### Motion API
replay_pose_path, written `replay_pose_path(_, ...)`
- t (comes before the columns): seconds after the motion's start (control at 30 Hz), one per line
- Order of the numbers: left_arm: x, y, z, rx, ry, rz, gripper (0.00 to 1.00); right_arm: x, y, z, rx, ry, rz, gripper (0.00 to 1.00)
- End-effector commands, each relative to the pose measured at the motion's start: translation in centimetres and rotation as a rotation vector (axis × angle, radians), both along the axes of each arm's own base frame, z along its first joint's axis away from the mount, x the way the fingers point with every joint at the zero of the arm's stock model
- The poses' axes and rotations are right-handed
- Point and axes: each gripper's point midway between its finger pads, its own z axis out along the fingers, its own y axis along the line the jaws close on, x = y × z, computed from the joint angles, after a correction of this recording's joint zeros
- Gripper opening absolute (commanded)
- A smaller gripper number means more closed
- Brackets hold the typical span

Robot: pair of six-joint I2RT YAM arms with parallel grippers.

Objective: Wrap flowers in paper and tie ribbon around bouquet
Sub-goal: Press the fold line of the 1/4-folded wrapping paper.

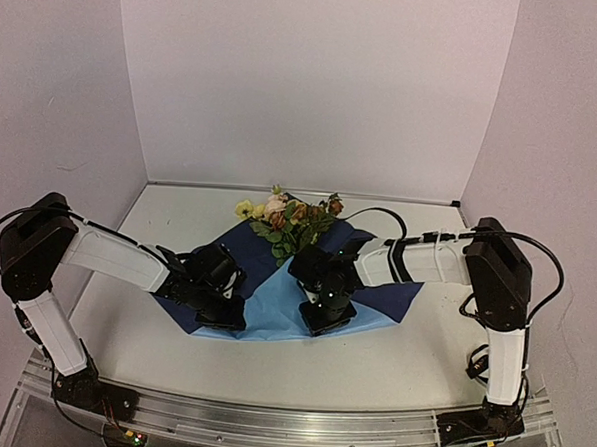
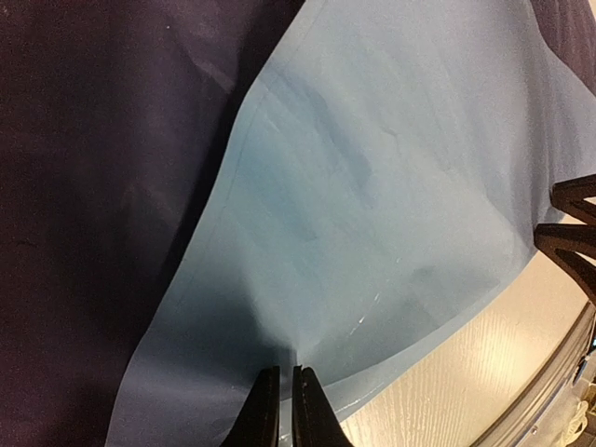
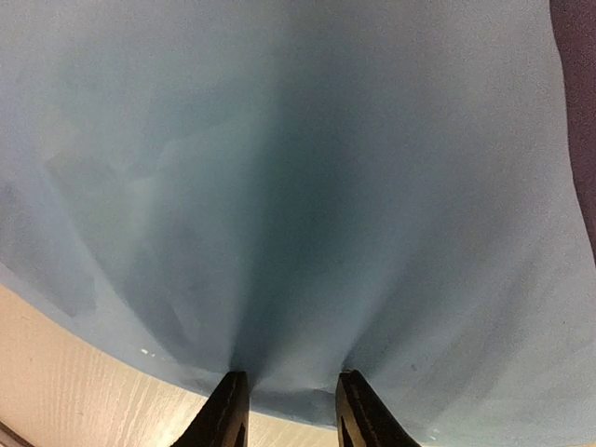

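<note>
Two pincers work the near edge of the paper (image 2: 372,205): the left gripper (image 2: 287,372) is pinched shut on it, while the right gripper (image 3: 293,377) has its fingers apart astride the same edge (paper puckers between them, no firm bite I can see). Up at 12 o'clock, between both, sit the flowers (image 1: 289,218), the bunch likely running 12-to-6. The right gripper is nearer, so the fold probably starts there.

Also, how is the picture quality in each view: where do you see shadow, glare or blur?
Top external: soft, even light, the flowers a little fuzzy, faint shadows on the table. Left wrist: the dark reverse of the paper is almost black, tiny glints near the left pincer. Right wrist: the paper looks soft, with a dark shadow band running up from the right pincer.
</note>
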Motion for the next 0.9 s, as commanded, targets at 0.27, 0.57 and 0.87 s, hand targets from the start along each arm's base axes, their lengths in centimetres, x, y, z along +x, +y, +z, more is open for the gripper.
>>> replay_pose_path(0.27,-0.2,2.8,-1.2,0.037,0.024,0.043,0.06,-0.1,-3.4,-0.9,-0.099,-0.060,0.027,0.41)
replay_pose_path(0.57,-0.4,3.8,-1.7,0.058,0.041,0.056,0.04,-0.4,-7.5,-0.3,-0.059,-0.049,-0.073,0.46)
replay_pose_path(0.87,-0.1,4.3,-1.7,0.070,0.043,0.060,0.03,-0.8,-14.0,-1.2,-0.058,-0.005,-0.223,0.47)
